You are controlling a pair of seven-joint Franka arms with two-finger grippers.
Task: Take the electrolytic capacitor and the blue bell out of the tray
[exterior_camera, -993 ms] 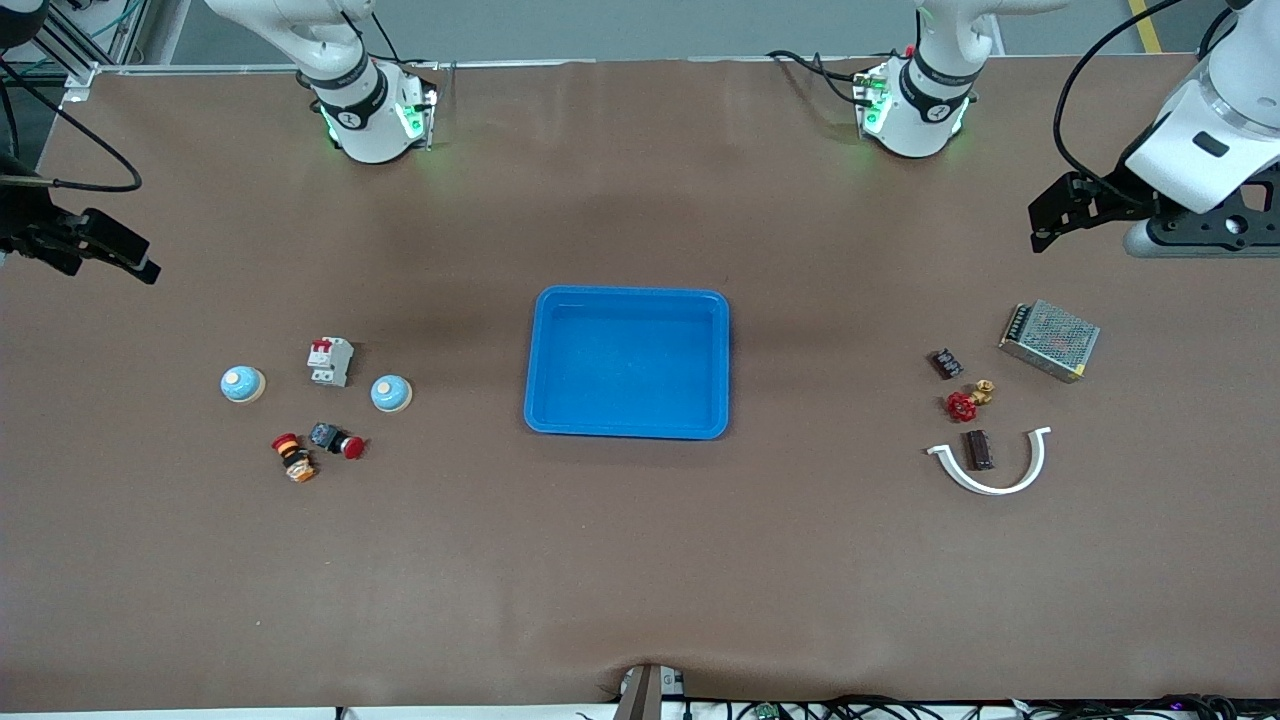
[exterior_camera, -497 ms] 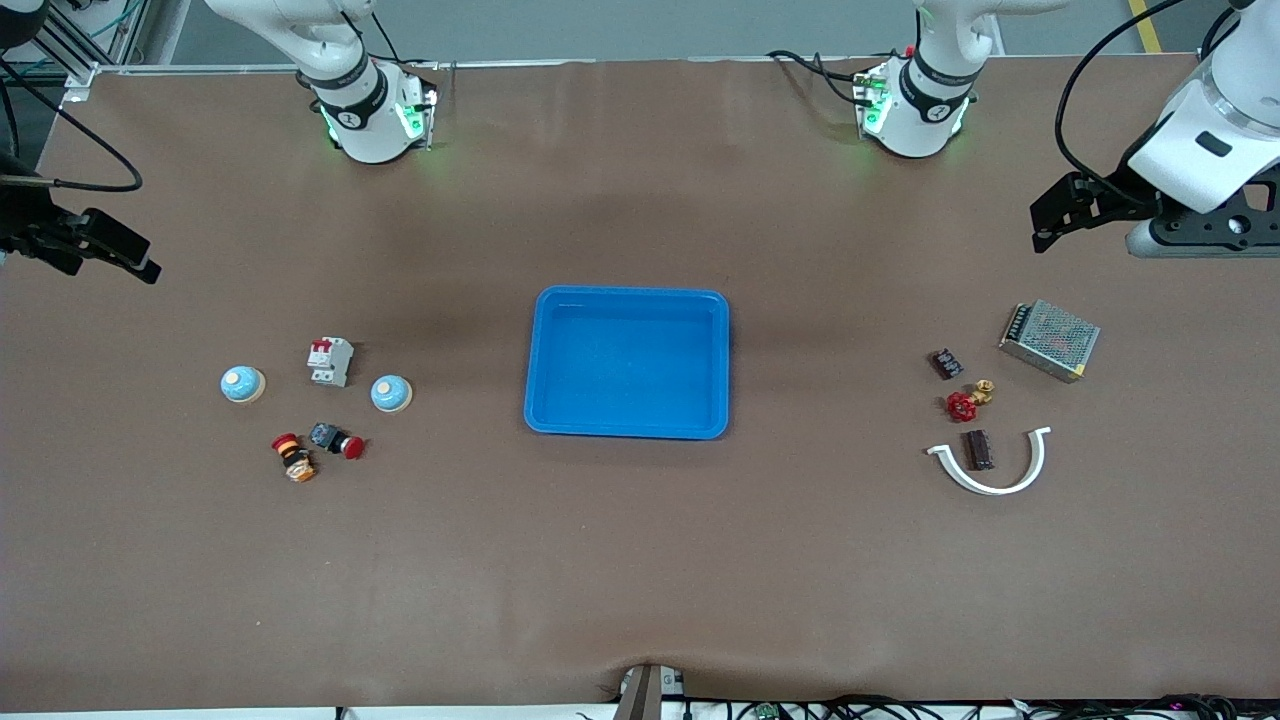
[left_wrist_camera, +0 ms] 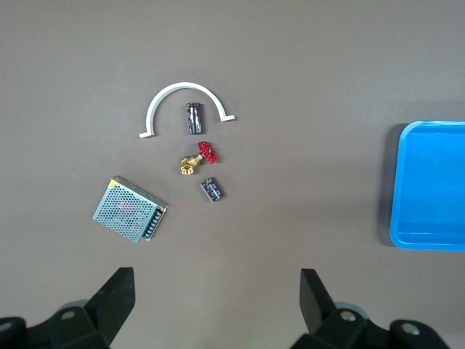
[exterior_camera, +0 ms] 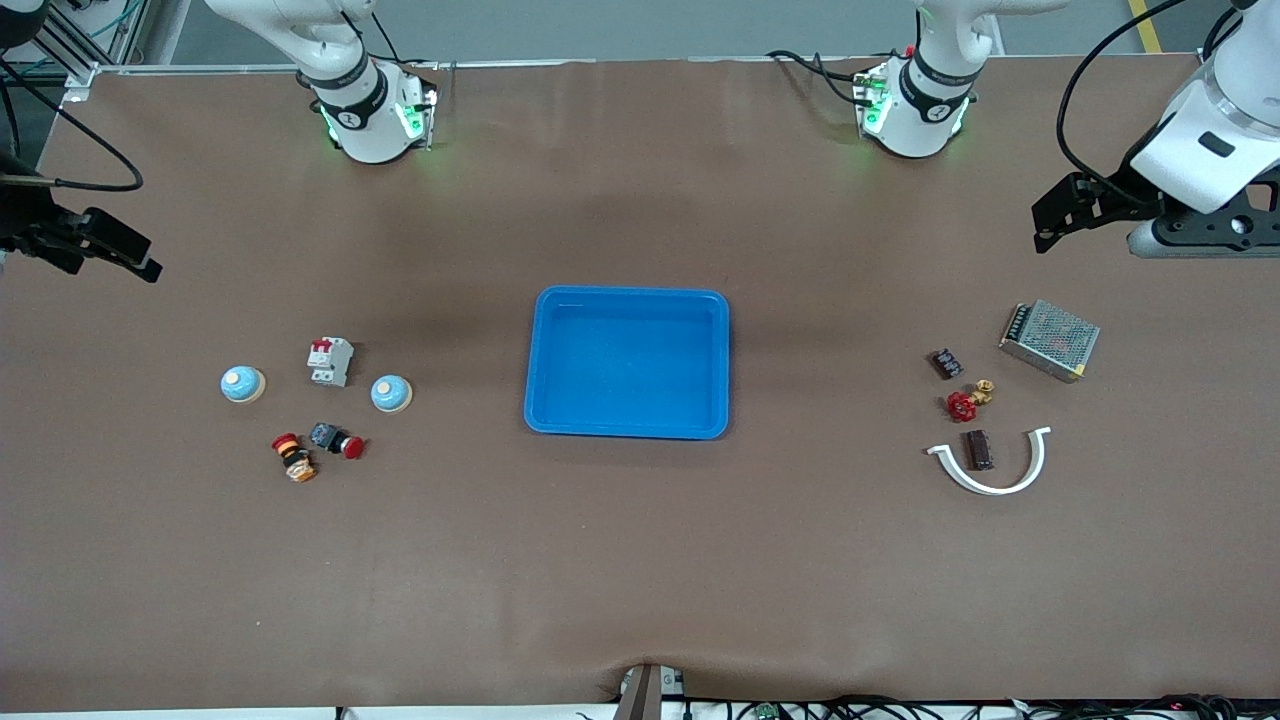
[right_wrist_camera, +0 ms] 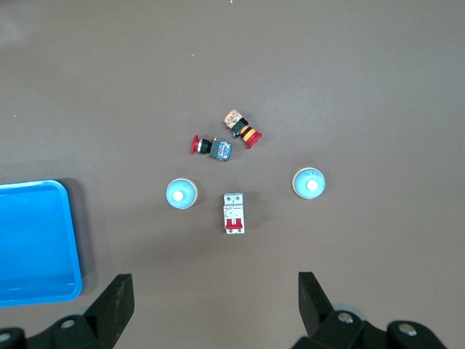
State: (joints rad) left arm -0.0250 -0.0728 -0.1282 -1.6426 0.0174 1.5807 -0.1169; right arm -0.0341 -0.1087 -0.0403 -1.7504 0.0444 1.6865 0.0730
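Two light-blue bells (exterior_camera: 391, 393) (exterior_camera: 242, 384) sit toward the right arm's end; the right wrist view shows them (right_wrist_camera: 181, 193) (right_wrist_camera: 308, 182) either side of a breaker. A dark capacitor (exterior_camera: 978, 449) (left_wrist_camera: 194, 118) lies inside a white arc toward the left arm's end, with a smaller black capacitor (exterior_camera: 946, 363) (left_wrist_camera: 211, 190) close by. My left gripper (exterior_camera: 1062, 208) (left_wrist_camera: 216, 280) hangs open and empty over bare table beside the mesh box. Past the bells, my right gripper (exterior_camera: 118, 256) (right_wrist_camera: 215, 285) hangs open and empty over bare table at the table's end.
A blue tray (exterior_camera: 628, 294) stands mid-table. A white circuit breaker (exterior_camera: 331, 360) and two red push buttons (exterior_camera: 337, 440) (exterior_camera: 293, 457) lie by the bells. A red valve (exterior_camera: 962, 404), white arc (exterior_camera: 995, 485) and metal mesh box (exterior_camera: 1049, 339) lie by the capacitors.
The left arm's hand has stayed where it was. Nothing on the table has moved and both grippers stay open.
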